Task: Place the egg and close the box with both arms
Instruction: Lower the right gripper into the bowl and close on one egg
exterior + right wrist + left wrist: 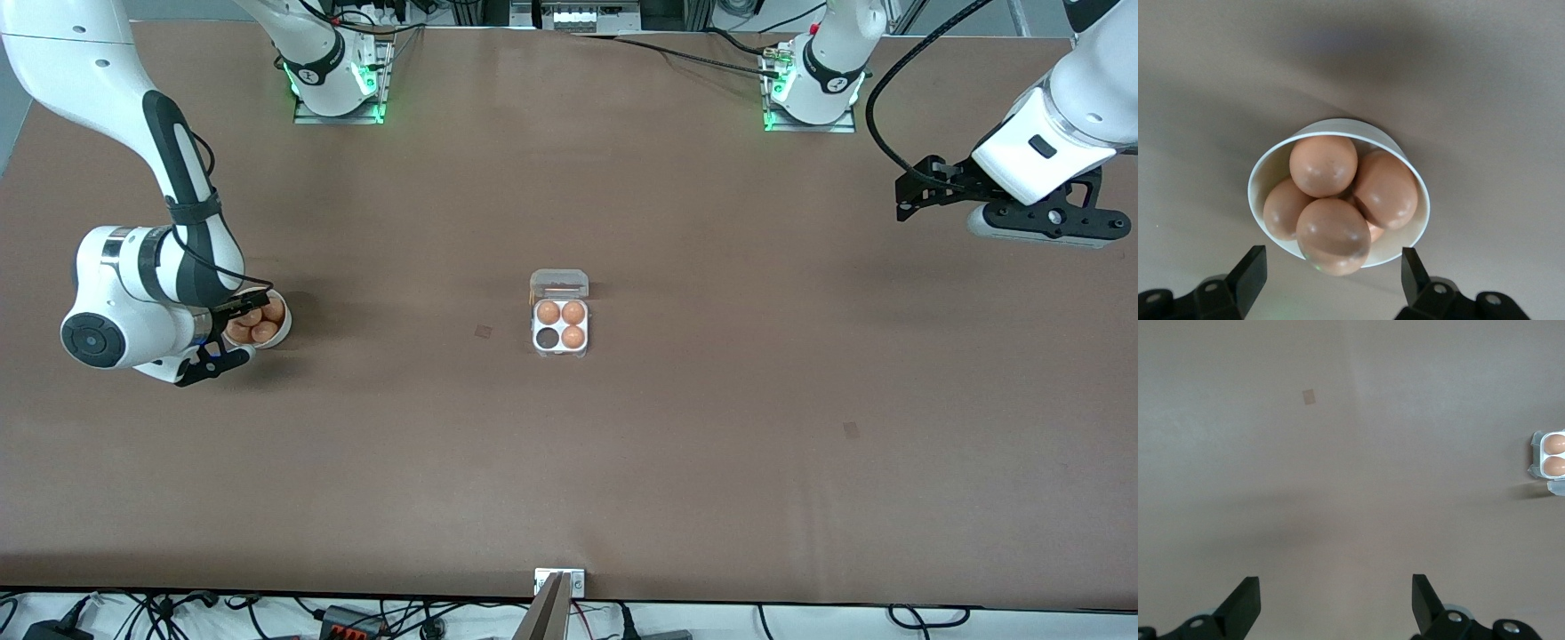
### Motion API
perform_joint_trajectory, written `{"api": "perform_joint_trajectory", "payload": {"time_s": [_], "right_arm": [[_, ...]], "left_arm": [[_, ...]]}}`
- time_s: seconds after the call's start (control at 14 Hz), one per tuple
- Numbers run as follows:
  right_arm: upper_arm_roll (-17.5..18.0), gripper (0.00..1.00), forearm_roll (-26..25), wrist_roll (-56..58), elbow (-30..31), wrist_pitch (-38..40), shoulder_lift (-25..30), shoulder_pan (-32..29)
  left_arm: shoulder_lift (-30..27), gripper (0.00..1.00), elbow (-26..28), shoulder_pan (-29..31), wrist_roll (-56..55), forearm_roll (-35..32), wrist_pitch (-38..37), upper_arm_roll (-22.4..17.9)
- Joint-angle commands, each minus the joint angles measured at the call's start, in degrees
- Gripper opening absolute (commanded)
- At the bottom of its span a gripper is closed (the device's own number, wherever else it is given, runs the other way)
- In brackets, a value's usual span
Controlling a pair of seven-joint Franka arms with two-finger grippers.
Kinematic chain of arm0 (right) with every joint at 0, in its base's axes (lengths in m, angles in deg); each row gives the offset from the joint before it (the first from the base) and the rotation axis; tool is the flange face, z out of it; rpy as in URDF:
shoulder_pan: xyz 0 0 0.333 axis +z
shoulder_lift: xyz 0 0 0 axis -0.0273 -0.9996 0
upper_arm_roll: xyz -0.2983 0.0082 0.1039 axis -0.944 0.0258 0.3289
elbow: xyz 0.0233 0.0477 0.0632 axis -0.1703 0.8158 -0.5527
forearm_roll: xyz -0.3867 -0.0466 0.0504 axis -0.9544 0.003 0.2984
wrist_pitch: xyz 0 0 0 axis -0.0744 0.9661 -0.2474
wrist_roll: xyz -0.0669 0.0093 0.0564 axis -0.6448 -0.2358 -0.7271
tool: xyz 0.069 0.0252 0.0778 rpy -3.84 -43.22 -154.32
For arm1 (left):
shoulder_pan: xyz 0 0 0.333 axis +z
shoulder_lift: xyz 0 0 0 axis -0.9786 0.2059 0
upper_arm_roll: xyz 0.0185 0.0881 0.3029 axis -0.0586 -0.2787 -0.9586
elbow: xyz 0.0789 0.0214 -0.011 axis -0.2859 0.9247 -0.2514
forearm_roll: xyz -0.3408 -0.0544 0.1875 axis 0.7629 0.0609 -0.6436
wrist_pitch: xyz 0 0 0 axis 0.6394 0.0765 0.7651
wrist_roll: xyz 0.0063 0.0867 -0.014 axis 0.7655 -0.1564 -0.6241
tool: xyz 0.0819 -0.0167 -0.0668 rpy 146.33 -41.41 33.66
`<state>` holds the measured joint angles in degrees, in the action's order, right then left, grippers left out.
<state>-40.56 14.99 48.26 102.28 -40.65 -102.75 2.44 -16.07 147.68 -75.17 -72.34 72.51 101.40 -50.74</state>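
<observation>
Brown eggs: 3 of 4 cells filled, lid up, task early.

Clear-plastic box (560, 324) mid-table, hinged lid (559, 284) folded back open; 3 eggs (561, 313) in it, 1 cell (544, 338) bare & dark, the one nearest front cam toward right arm's end. White bowl (1275, 167) at right arm's end, 4 eggs (1323, 165) clearly seen, maybe a 5th underneath. Right gripper (1331, 270) over bowl, fingers spread wide, nothing pinched yet. Left gripper (1336, 603) waiting up over bare table at left arm's end, fingers spread, holding nothing. Left to do, prob.: grab 1 egg, carry to box, drop in bare cell, fold lid shut w/ both arms.
</observation>
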Motion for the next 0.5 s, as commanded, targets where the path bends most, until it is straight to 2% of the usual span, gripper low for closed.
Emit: {"api": "perform_joint_trajectory", "payload": {"time_s": [0.0, 0.21, 0.43], "right_arm": [[0.3, 0.83, -0.8, 0.8, 1.8, -0.8, 1.5, 0.1], [0.3, 0.74, -0.8, 0.9, 1.8, -0.8, 1.3, 0.1], [0.3, 0.70, -0.8, 0.8, 1.8, -0.9, 1.1, 0.6]], "left_arm": [[1.0, 1.00, -2.2, 0.2, 1.3, -0.8, -1.3, 0.3], [0.9, 1.00, -2.3, 0.3, 1.3, -0.8, -1.4, 0.3], [0.8, 1.00, -2.4, 0.3, 1.3, -0.8, -2.6, 0.3]]}}
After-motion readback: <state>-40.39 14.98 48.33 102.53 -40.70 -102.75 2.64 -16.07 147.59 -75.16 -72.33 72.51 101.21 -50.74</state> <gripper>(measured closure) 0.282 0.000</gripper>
